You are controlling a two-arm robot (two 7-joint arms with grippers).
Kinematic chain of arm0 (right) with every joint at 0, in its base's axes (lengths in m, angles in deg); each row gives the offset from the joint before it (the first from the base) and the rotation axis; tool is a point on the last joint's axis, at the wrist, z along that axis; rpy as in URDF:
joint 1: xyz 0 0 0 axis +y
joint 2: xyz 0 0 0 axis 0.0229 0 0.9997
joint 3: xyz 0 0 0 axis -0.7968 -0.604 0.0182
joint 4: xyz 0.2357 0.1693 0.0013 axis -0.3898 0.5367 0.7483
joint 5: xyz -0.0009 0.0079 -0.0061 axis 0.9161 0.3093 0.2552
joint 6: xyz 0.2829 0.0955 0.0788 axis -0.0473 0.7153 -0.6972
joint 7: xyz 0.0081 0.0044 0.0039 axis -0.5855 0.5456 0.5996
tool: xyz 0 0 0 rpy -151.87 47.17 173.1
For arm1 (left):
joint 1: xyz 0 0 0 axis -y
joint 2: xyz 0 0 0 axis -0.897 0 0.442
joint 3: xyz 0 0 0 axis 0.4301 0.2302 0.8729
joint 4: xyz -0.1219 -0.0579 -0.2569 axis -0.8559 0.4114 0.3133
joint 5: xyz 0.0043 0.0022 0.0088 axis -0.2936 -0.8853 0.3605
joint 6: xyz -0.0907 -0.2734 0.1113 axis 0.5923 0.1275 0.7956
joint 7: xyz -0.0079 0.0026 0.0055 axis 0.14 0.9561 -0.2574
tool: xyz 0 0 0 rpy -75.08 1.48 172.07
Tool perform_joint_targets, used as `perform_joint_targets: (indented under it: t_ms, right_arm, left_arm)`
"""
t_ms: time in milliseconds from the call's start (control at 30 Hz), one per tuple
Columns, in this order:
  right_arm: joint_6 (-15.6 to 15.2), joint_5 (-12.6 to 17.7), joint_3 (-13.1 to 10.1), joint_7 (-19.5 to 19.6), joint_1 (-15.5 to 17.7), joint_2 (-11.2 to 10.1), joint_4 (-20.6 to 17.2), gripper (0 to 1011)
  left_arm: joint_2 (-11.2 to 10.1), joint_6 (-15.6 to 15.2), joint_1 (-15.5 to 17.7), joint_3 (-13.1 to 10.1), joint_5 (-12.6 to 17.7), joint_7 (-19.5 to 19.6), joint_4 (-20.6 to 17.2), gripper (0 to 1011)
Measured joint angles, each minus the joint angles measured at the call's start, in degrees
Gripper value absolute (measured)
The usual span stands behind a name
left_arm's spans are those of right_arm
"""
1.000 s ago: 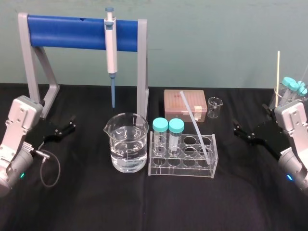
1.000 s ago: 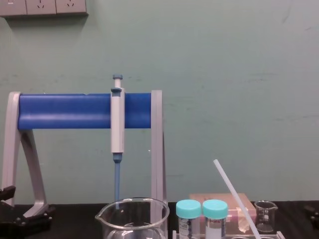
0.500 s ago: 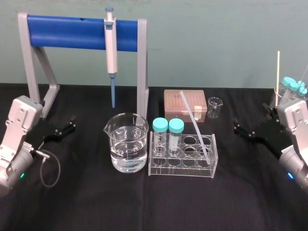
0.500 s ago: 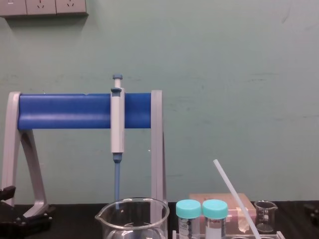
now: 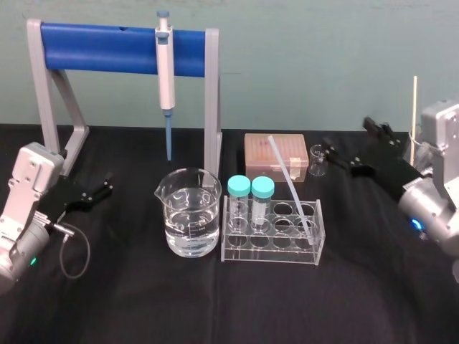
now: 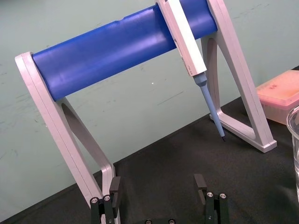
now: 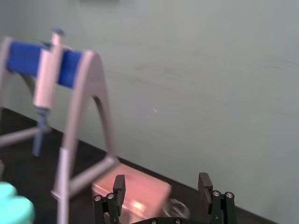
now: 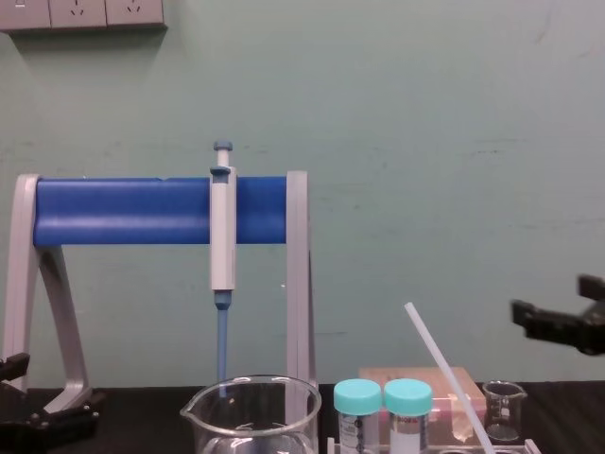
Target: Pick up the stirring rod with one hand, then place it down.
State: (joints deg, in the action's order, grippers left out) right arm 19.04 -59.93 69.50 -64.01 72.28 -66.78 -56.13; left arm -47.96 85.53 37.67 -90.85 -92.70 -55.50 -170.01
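**Right claw aloft and empty, rod leaning in the rack**

The right gripper (image 5: pixel 345 132) hangs in the air over the right rear of the table, just above the small glass beaker (image 5: pixel 320 159). Its arm reaches in from the right and its fingers point toward the robot's left. The two jaws are spread wide with nothing between them.

The stirring rod (image 5: pixel 287 180) stands in the clear test-tube rack (image 5: pixel 269 253), with its lower end in a hole near the rack's right end. Its long axis is steeply tilted, and the upper end leans back and to the left, in front of the pink tip box (image 5: pixel 276 153). Rod and claw are well apart.

The left gripper (image 5: pixel 106 185) sits low at the table's left, jaws wide apart and empty.
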Motion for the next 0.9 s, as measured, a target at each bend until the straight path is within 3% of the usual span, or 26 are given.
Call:
perform_joint_targets:
  t_ms: [467, 700, 900]
  right_arm:
    - [-1.60, 3.98, 0.64, -9.17, -3.17, 4.28, -0.72, 1000]
    - [-3.19, 2.92, 2.15, -11.86, -5.09, 5.64, 0.62, 1000]
    - [-6.60, 1.00, 3.28, -12.70, -6.88, 6.30, 1.70, 1002]
  left_arm:
    - [0.00, 0.00, 0.00, 0.00, 0.00, 0.00, 0.00, 1000]
    - [0.00, 0.01, 0.00, 0.00, 0.00, 0.00, 0.00, 1000]
    - [0.00, 0.00, 0.00, 0.00, 0.00, 0.00, 0.00, 1000]
